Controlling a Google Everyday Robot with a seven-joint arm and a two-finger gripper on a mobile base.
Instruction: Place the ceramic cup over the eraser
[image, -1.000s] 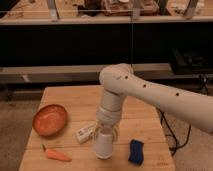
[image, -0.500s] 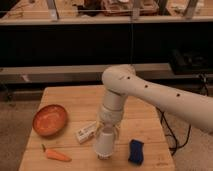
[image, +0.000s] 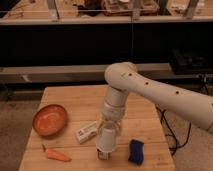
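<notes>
The ceramic cup (image: 106, 140) is a small white tapered cup at the end of my arm, mouth down and slightly tilted, well above the front middle of the wooden table (image: 75, 100). My gripper (image: 108, 133) comes down at a slant from above and is shut on the cup. Its fingers are mostly hidden behind the cup. The eraser (image: 103, 155) shows as a small dark block just under the cup's lower rim, partly covered by it.
A white oblong pack (image: 86, 131) lies just left of the cup. A wavy blue piece (image: 136, 151) lies just to its right. An orange bowl (image: 50, 120) and a carrot (image: 56, 155) are at the left. The table's front edge shows close below the cup in my view.
Hardly anything: the arm and the cup stay at the same spot over the front of the table, with only a slight shift.
</notes>
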